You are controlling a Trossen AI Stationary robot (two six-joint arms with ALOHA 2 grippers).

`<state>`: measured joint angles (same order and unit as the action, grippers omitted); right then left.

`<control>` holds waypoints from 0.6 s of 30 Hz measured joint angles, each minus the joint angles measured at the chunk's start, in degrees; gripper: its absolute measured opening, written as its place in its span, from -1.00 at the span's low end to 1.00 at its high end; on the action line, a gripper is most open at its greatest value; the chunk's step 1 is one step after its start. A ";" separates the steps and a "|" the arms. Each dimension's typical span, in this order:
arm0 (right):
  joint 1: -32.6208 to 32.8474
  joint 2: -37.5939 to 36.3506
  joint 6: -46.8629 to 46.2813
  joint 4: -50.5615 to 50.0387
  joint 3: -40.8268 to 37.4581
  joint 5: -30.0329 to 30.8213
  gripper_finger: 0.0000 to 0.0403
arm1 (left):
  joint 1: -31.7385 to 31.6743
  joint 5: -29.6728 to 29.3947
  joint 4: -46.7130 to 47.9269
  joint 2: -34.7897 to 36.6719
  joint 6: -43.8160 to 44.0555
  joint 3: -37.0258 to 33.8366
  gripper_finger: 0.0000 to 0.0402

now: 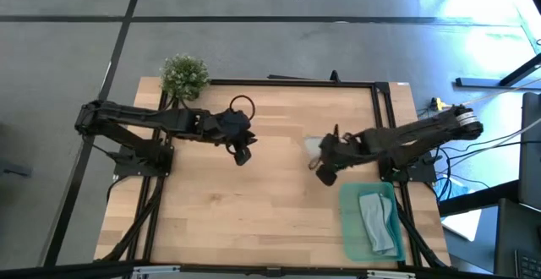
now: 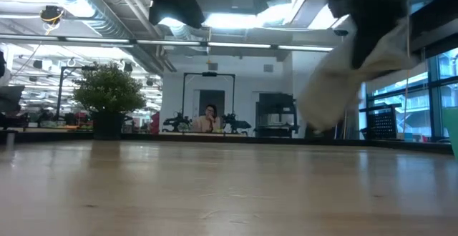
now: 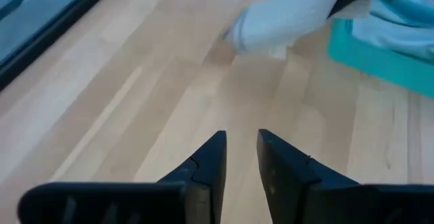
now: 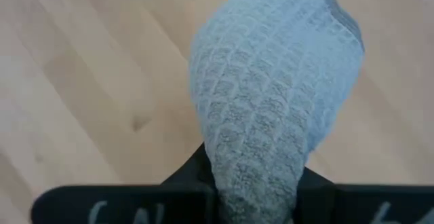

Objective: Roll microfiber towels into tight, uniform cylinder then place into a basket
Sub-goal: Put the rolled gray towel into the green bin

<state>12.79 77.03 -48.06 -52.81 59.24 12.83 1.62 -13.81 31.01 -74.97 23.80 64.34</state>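
Right gripper clenched on the grey towel, lifted clear of the table beside the basket for the drop, left gripper idle, slightly parted.

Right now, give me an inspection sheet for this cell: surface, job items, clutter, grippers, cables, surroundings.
Surface: wooden table, bare in the middle.
Job's things: grey towel rolled, held off the table; blue towel lies in the green basket at the table's right front corner.
Clutter: small plant at the back left corner.
Grippers: right gripper shut on the grey towel; left gripper slightly open, empty.
Cables: bundle on the floor right of the table.
Surroundings: person far behind.
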 joint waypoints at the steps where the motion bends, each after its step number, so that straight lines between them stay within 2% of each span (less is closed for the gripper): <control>1: 1.71 -1.21 -3.60 -1.51 0.00 0.77 -0.80 | 0.28 -0.29 -0.19 0.01 -0.01 0.00 -0.60; 6: 11.27 -5.21 -17.61 -5.85 0.04 1.17 -0.80 | 0.71 -0.30 0.49 0.03 -1.78 0.00 -0.59; 12: 22.42 -6.17 -35.32 -11.79 0.04 0.50 -0.80 | 0.51 -0.32 0.27 0.03 -4.10 0.00 -0.61; 18: 31.61 -6.16 -48.06 -14.66 0.04 -6.31 -0.80 | -0.15 -0.71 0.24 0.03 -5.35 0.00 -0.60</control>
<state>44.40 70.87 -96.12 -67.47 59.29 6.52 1.46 -14.52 31.25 -74.94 18.45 64.34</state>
